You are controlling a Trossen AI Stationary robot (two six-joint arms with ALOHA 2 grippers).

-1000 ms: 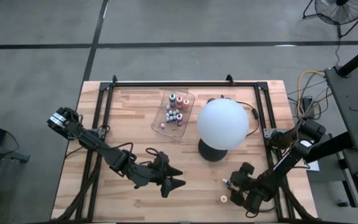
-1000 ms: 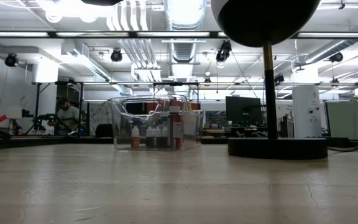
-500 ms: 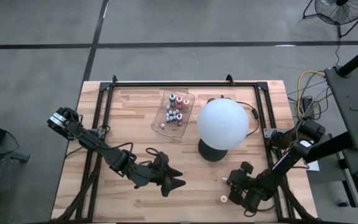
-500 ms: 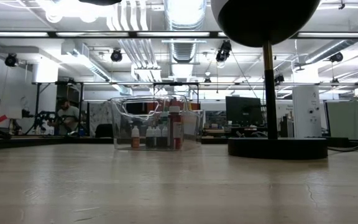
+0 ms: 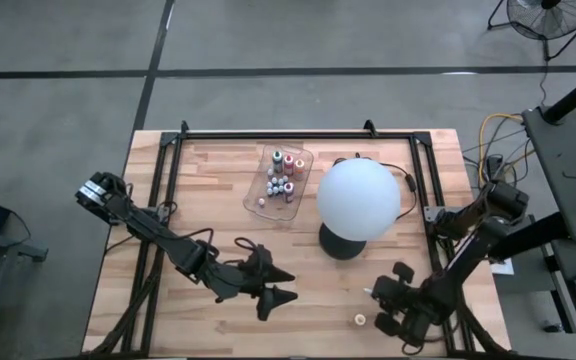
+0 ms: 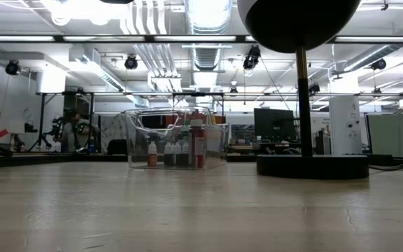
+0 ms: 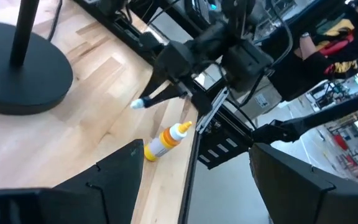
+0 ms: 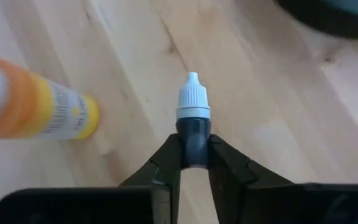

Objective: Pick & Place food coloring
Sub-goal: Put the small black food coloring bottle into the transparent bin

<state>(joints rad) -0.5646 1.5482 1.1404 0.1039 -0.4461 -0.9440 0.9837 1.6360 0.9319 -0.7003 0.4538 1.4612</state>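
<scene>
While the right gripper (image 8: 195, 163) is closed on a dark bottle (image 8: 193, 127) with a white cap near the table's front right edge, an orange bottle (image 8: 36, 106) stands just beside it. The left gripper (image 5: 278, 285) waits with jaws apart at front centre.

From my overhead feed the bottles (image 5: 280, 177) in the clear tray (image 5: 301, 190) beside the white globe (image 5: 358, 200) are too small to count.
</scene>
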